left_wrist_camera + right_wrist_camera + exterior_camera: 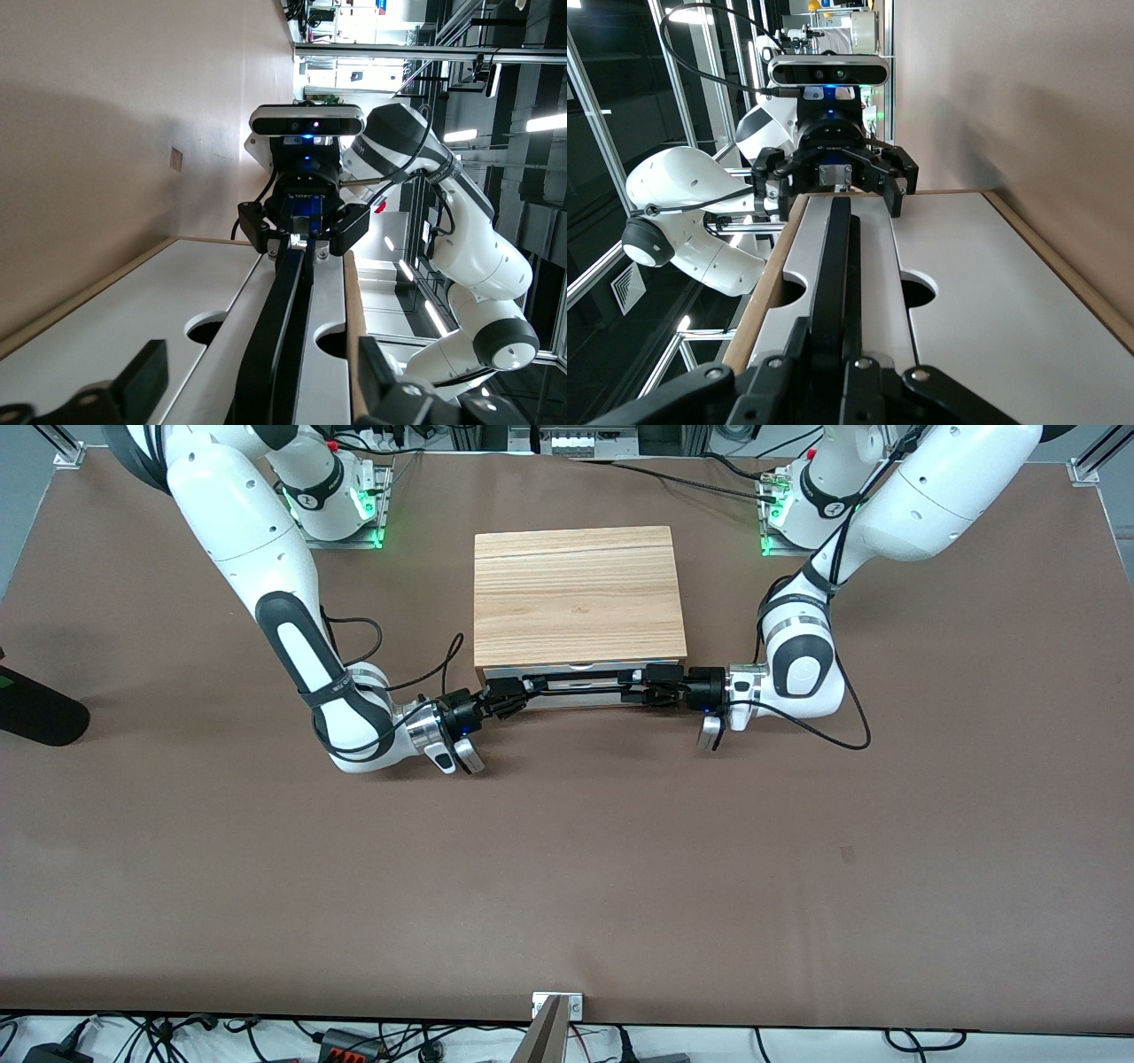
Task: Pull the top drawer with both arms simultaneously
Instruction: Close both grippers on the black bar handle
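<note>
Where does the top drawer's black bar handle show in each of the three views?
Front view: the bar handle runs along the top drawer front, between the right pincer and the left pincer.
Left wrist view: the handle runs up the middle to the right pincer.
Right wrist view: the handle runs up to the left pincer.
Shared landmark: the handle itself, a pincer at each end.
</note>
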### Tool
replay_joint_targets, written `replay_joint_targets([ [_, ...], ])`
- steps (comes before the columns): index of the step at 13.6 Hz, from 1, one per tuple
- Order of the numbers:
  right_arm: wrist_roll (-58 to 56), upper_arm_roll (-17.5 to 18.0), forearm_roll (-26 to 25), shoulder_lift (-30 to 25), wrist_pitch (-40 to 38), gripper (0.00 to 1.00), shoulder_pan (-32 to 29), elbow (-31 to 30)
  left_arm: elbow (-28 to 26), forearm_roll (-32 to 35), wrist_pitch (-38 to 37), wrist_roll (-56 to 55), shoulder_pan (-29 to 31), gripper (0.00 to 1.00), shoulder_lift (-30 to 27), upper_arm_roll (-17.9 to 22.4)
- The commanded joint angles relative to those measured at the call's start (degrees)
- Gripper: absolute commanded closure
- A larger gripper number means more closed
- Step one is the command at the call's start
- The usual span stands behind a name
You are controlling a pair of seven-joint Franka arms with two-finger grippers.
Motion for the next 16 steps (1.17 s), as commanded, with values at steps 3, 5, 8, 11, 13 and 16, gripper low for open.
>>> replay_joint_targets([
  [3,1.0,0.2,0.8,-1.0,-0.7,1.00,0.4,-0.7,-2.3,0.6,0.0,0.0,0.4,0.44,-2.6,-1.0],
  [5,1.0,0.2,0.8,-1.0,-0.7,1.00,0.4,-0.7,-3.7,0.6,-0.1,-0.1,0.9,0.45,-4.2,-1.4],
  [8,1.0,0.2,0.8,-1.0,-0.4,1.00,0.4,-0.6,-4.0,0.6,-0.2,-0.1,0.9,0.58,-4.9,-1.4],
  [11,1.0,0.2,0.9,-0.9,-0.2,1.00,0.4,-0.5,-3.9,0.6,-0.1,0.0,1.0,0.68,-4.8,-1.4],
  [13,0.9,0.2,0.9,-0.9,-0.2,1.00,0.4,-0.3,-3.9,0.6,-0.1,0.0,1.0,0.72,-4.6,-1.4],
  [16,0.9,0.2,0.8,-0.9,-0.2,1.00,0.4,-0.1,-3.8,0.6,0.0,0.0,1.0,0.75,-4.4,-1.4],
])
